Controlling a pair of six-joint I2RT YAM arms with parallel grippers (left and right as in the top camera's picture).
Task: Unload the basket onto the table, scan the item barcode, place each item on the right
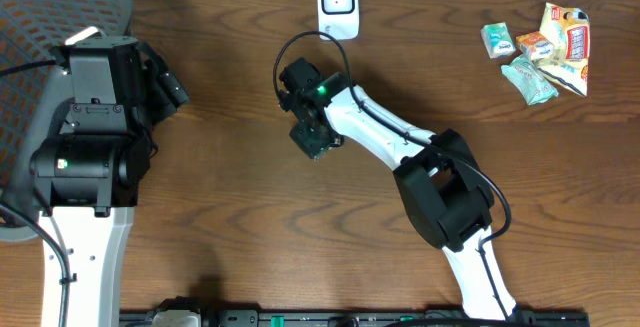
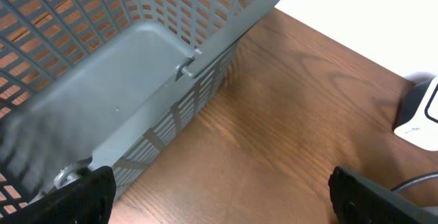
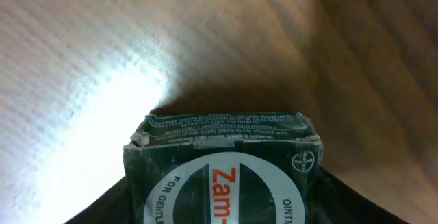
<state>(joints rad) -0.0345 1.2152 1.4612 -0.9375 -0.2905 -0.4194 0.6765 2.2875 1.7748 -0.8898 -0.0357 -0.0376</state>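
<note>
The item is a dark green ointment box (image 3: 226, 142) with a white oval label and red lettering. It lies left of the table's centre (image 1: 318, 141). My right gripper (image 3: 222, 207) has its dark fingers pressed against both sides of the box, shut on it. Seen from overhead, the right gripper (image 1: 310, 117) reaches down over the box from the front right. The white barcode scanner (image 1: 337, 5) stands at the table's back edge, just behind the box, and shows at the right edge of the left wrist view (image 2: 421, 111). My left gripper (image 2: 222, 196) is wide open and holds nothing.
A grey mesh basket (image 2: 137, 59) sits at the left edge of the table (image 1: 60, 7), close beside my left arm. Several small packets (image 1: 540, 47) lie at the back right. A black cable (image 1: 300, 42) loops from the right wrist.
</note>
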